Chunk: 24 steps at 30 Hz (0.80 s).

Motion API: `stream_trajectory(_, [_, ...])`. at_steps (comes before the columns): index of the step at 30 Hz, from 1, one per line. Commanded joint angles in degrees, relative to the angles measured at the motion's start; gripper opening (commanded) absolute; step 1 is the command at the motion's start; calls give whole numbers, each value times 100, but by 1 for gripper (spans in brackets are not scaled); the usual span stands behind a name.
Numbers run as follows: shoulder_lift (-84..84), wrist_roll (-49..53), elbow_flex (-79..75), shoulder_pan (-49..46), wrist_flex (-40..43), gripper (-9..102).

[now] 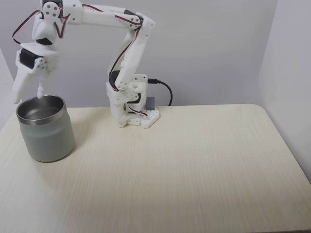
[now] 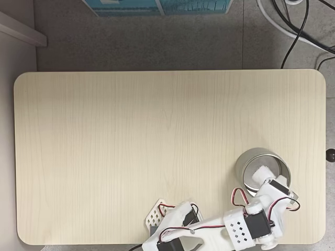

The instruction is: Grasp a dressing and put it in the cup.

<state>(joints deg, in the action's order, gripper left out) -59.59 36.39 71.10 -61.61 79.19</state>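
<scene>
Table [image 1: 194, 165]: pale wood-grain top with rounded corners; bare across its front and middle in both fixed views.

Cup [image 1: 47, 130]: stands upright near the left edge of the tabletop in the front-facing fixed view, roughly midway between front and back. In the top-down fixed view the cup [image 2: 246, 163] sits near the right edge, close to the corner on the arm's side. The mouth faces up, which suits a drop from above.

Gripper [image 1: 29, 97]: hangs directly above the cup's rim, fingertips pointing down and just clear of the mouth. The fingers stand apart with nothing between them, so the hand reads as released. In the top-down fixed view the gripper [image 2: 272, 184] overlaps the cup's near rim.

Dressing [image 2: 261, 171]: a small white roll seen from above inside the cup, lying on its floor towards the side under the gripper. It is not in the fingers; it lies below them, apart from the tips. The cup's wall hides it in the front-facing view.

Arm base [image 1: 132, 104]: fixed at the back edge of the tabletop, near the middle, a black cable running off behind it. The arm reaches out high and sideways so that the hand comes over the cup.

Judgement: the placing appears done; the task looks near its end, with only the withdrawal of the arm left.
</scene>
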Motion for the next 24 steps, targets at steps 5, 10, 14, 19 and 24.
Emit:
stream_trajectory(5, [290,-18,-26,70,-62,28])
stream_trajectory(10, [290,-70,-9,105,-79,28])
stream_trajectory(14, [281,-114,-35,79,-202,28])
stream_trajectory(19, [167,-149,-44,62,-308,28])
stream_trajectory(24, [158,-88,-141,26,-475,28])
